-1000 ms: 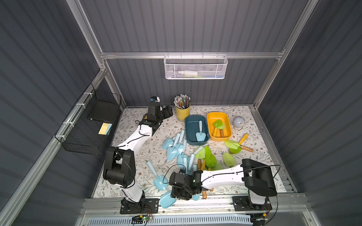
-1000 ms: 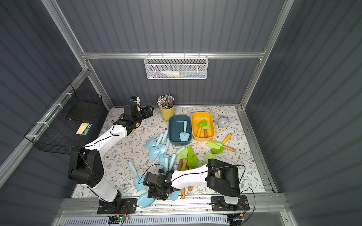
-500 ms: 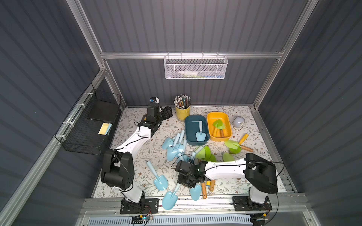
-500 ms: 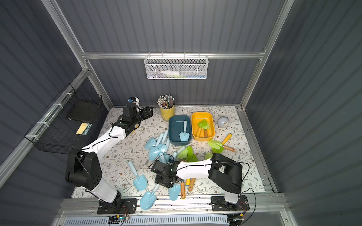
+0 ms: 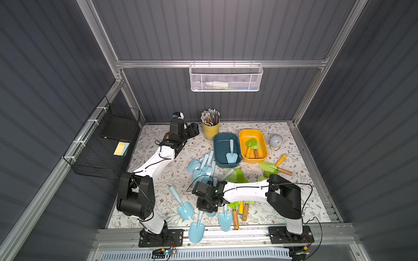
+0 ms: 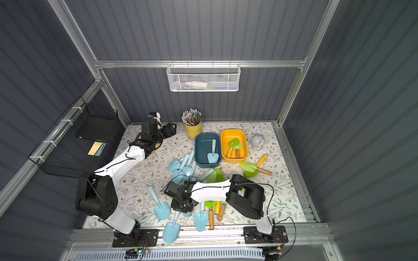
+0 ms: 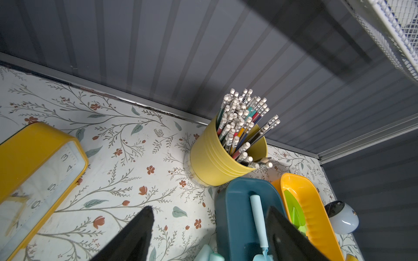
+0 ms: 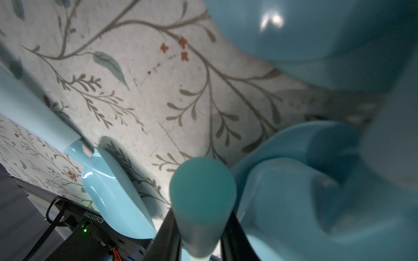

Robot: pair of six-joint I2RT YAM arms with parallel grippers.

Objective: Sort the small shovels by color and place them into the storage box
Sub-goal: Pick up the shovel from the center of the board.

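1. While the right arm sits low at the front, room is tight: pale blue shovels [image 5: 202,166] and green shovels [image 5: 237,177] heap mid-mat, and one blue blade [image 5: 196,230] overhangs the front rail [image 5: 248,235].
2. Bare mat [image 5: 316,208] opens by the right wall and at back left.
3. Right arm lies stretched across, right gripper [image 8: 199,222] nose-down, pinching a pale blue handle [image 8: 202,192]. It seems clamped, though that close view is blurry.
4. Left arm reaches the back wall, left gripper [image 7: 208,210] spread wide beside the pencil cup [image 7: 212,158].
5. Behind the heap, the teal box [image 5: 222,144] holds one blue shovel [image 5: 231,154]; the yellow box [image 5: 261,137] holds green ones.
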